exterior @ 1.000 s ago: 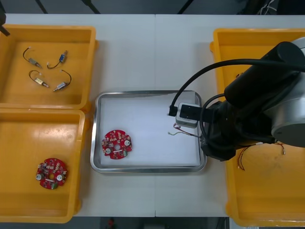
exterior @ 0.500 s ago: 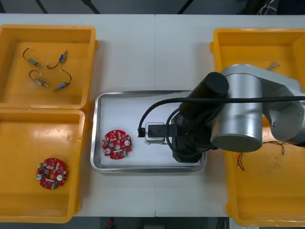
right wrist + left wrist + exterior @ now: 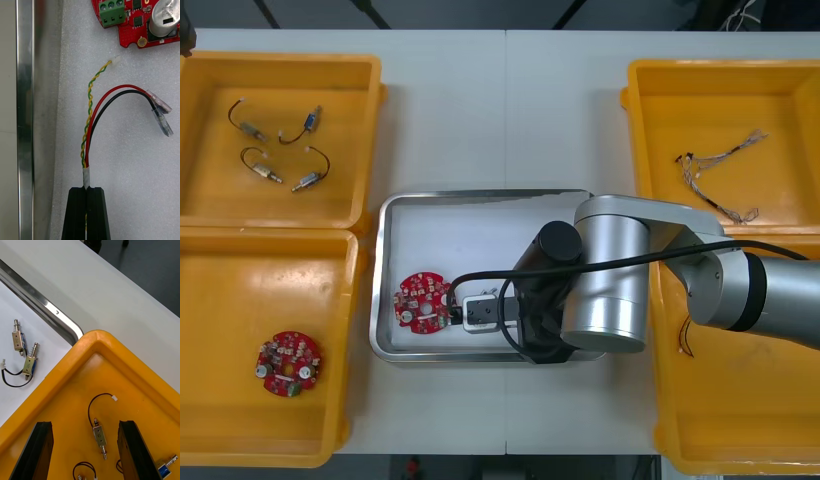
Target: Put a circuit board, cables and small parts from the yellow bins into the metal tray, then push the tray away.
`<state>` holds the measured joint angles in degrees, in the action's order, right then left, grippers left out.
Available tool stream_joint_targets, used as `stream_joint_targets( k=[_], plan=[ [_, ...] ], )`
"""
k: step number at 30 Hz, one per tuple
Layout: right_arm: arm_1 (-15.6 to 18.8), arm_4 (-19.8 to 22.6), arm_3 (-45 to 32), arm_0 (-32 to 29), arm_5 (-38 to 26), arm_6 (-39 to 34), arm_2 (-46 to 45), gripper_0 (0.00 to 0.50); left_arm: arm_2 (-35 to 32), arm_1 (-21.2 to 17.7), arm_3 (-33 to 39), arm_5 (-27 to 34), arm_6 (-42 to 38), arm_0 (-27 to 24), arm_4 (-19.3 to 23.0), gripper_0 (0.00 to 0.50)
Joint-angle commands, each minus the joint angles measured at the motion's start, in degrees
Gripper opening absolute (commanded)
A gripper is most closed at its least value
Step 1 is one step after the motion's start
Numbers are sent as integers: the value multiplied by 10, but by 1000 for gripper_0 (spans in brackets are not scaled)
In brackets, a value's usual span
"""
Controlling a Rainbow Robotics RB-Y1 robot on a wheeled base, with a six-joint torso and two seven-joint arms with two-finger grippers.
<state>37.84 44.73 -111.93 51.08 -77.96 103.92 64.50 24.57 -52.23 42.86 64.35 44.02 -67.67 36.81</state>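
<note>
My right gripper reaches low over the metal tray, just right of the round red circuit board lying in it. In the right wrist view the gripper is shut on the taped end of a cable bundle of red, black and twisted yellow-green wires. The bundle lies on the tray's white floor and stretches toward the board. My left gripper hangs open above a yellow bin, over a small metal part.
Several small metal parts lie in the far left bin. A second red board sits in the near left bin. Thin cables rest in the far right bin. The tray's rim runs beside my right fingers.
My right arm has swept left across the tray with the cable bundle, from the tray's right edge to beside the circuit board. The far right bin's cables have come into sight.
</note>
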Motion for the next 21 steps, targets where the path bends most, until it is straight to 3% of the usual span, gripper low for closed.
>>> stream_joint_targets(
  k=[1, 4, 6, 7, 8, 9, 10, 11, 21],
  plan=[
    [-17, -7, 7, 19, 5, 0, 5, 0, -14, 22, -38, -51, -25, -32, -17, 500],
    [-18, -10, 7, 19, 5, 0, 5, 0, -14, 33, -60, -76, -28, -32, -15, 500],
    [-18, -13, 8, 19, 4, -2, 5, 51, -14, 39, -71, -84, -28, -32, -13, 500],
    [-18, -16, 7, 19, 4, -2, 5, 149, -14, 42, -78, -90, -28, -32, -12, 500],
    [-18, -18, 7, 19, 4, -3, 5, 278, -14, 47, -85, -96, -28, -32, -10, 500],
    [-18, -19, 7, 20, 4, -3, 5, 340, -15, 49, -89, -99, -28, -32, -10, 500],
    [-18, -20, 7, 20, 4, -4, 5, 451, -14, 54, -98, -108, -28, -32, -10, 500],
    [-18, -21, 7, 21, 3, -6, 5, 500, -14, 59, -107, -119, -28, -31, -7, 500],
    [-20, 9, 7, 27, -47, -15, -44, 500, -12, 85, -113, -135, -27, -9, 1, 500]
  ],
)
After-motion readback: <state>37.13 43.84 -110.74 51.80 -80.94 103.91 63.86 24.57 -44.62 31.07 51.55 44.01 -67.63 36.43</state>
